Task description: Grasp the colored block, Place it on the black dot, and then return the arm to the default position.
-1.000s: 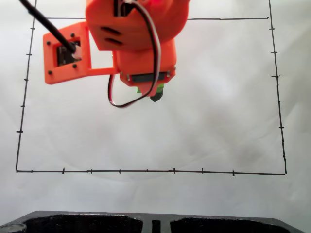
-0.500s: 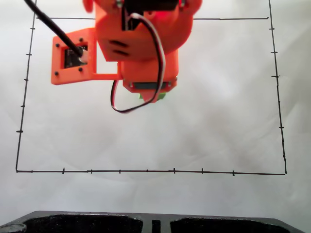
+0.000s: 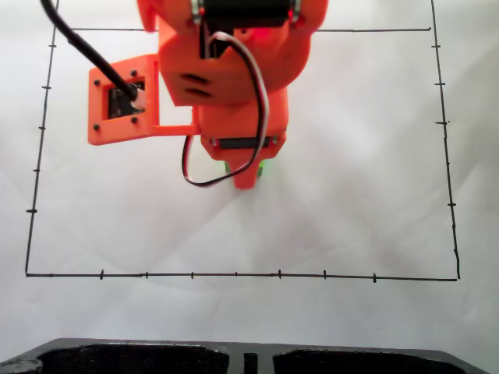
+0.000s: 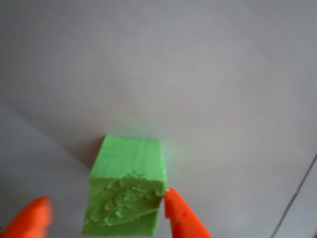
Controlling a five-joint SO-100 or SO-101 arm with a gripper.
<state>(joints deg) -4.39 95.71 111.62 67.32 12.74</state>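
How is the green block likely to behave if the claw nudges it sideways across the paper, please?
The green block has flat faces and square edges, so it should slide rather than roll. It looks squat, so tipping seems unlikely. Its bumpy top suggests stiff printed plastic, probably light, and the smooth white paper may offer little resistance.

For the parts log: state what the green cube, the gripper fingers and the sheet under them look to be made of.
Green cube: likely 3D-printed plastic or foam, matte; fine layer lines on one face, another rough and bumpy.
Gripper fingers: smooth orange plastic, probably printed like the arm's body.
Sheet: white paper, matte, with hand-drawn black border lines.
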